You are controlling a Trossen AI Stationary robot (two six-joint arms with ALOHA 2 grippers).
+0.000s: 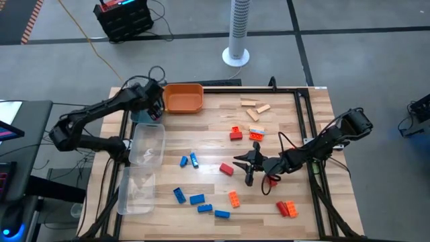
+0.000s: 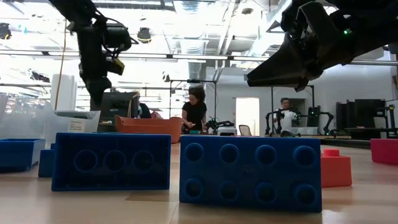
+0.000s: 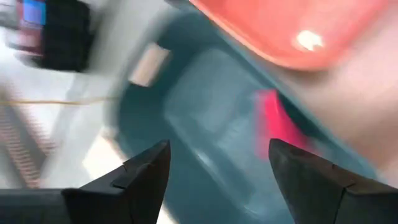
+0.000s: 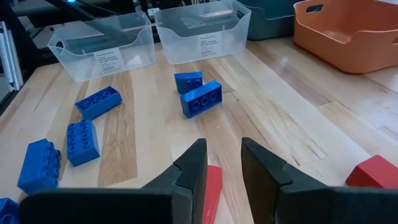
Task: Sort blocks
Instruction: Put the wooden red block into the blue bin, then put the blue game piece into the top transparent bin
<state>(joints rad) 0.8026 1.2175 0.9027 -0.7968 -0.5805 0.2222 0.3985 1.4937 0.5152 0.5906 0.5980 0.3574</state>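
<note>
Currently, left gripper (image 3: 214,174) hovers over teal tray (image 3: 186,118) w/ fingers apart; red block (image 3: 273,121) sits inside tray. Right gripper (image 4: 217,171) hangs low near table centre, fingers slightly apart, empty, above red block (image 4: 211,183). Blue blocks (image 4: 201,98) lie near clear trays (image 4: 202,28).

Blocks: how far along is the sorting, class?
Done: one red block seems to lie in the teal tray, below the open left gripper. In hand: nothing; the open right gripper hovers over a loose red block. Left: blue blocks, orange blocks and tan blocks on the table.
</note>
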